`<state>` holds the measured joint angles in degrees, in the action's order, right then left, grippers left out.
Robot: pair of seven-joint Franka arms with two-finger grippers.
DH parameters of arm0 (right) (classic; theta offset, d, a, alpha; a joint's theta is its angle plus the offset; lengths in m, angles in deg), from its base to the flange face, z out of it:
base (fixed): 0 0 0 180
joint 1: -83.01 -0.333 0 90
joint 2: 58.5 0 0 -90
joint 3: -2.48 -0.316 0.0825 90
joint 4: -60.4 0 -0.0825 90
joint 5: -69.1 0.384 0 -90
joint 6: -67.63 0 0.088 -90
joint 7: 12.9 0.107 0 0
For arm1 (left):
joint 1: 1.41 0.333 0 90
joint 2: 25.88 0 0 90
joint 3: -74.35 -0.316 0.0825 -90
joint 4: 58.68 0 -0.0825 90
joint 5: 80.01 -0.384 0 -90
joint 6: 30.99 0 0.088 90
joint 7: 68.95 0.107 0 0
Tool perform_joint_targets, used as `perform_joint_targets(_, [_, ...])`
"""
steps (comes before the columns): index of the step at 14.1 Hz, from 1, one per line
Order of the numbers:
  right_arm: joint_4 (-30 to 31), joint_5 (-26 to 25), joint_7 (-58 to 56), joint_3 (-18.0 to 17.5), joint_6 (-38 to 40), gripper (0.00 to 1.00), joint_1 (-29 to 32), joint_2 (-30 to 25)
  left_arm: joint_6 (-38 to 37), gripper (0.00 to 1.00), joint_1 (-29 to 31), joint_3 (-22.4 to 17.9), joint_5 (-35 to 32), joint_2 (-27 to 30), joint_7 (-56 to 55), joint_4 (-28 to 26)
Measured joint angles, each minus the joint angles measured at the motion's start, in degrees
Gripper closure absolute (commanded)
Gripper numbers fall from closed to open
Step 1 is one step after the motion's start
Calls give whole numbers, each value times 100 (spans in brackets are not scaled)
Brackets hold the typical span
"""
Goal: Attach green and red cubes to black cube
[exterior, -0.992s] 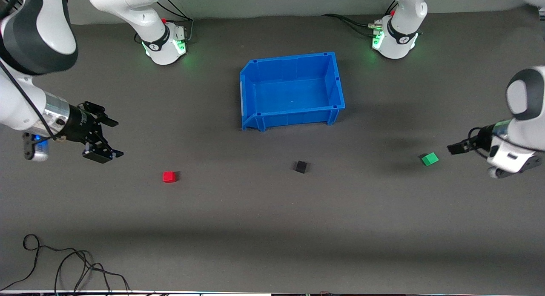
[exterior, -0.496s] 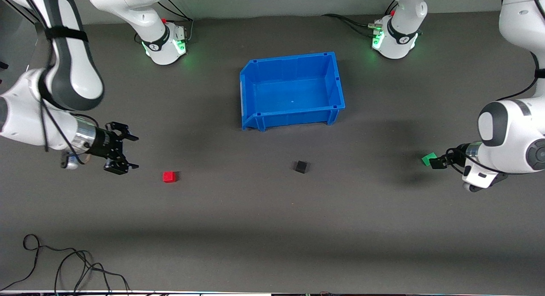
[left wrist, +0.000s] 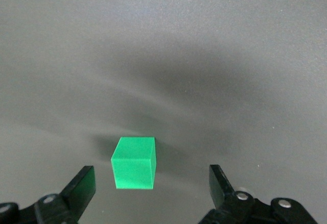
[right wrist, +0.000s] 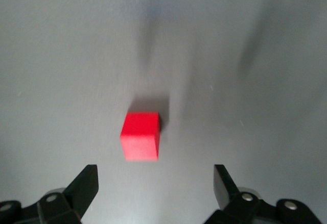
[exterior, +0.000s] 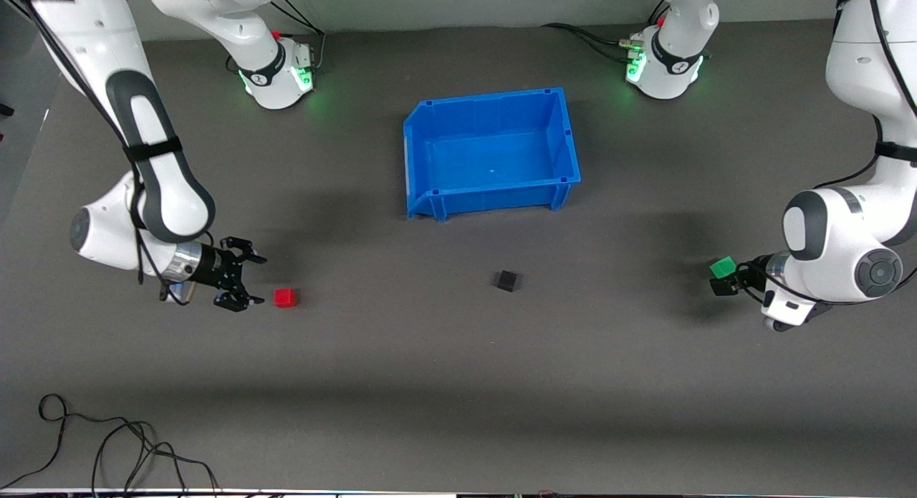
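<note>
The red cube [exterior: 284, 297] lies on the dark table toward the right arm's end. My right gripper [exterior: 251, 283] is open and empty, low beside it; in the right wrist view the red cube [right wrist: 140, 136] lies just ahead of the open gripper [right wrist: 153, 183]. The green cube [exterior: 722, 267] lies toward the left arm's end. My left gripper [exterior: 725, 277] is open and empty right at it; in the left wrist view the green cube [left wrist: 134, 163] sits just ahead of the open gripper [left wrist: 152, 183], closer to one finger. The black cube [exterior: 506, 280] lies alone between them.
An empty blue bin [exterior: 491, 150] stands farther from the front camera than the black cube. Loose black cables [exterior: 107, 441] lie near the front edge at the right arm's end. The arm bases [exterior: 276, 72] stand along the table's top edge.
Both arms have come down and moved inward: the right gripper toward the red cube, the left gripper up to the green cube. The cubes have not moved.
</note>
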<state>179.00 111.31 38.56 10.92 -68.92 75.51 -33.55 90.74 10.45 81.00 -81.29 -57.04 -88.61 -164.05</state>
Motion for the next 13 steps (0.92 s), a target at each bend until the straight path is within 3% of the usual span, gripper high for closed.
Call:
perform_joint_targets(2, [-75,301,-308,-7,-292,0,-23,328,100,1,2,-7,-8,-30,3,-30])
perform_joint_targets(9, [-502,377,-320,-58,-322,2,-127,657,1116,1,9,-40,-28,-33,59,-649])
perform_joint_targets(10, [-528,382,-320,-62,-322,11,-145,687,1208,1,9,-41,-29,-34,62,-715])
perform_joint_targets(12, [-552,385,-320,-64,-322,39,-153,733,1289,42,13,-45,-42,-33,73,-770])
perform_joint_targets(13, [-553,385,-320,-64,-322,51,-154,742,1308,42,20,-47,-47,-30,87,-783])
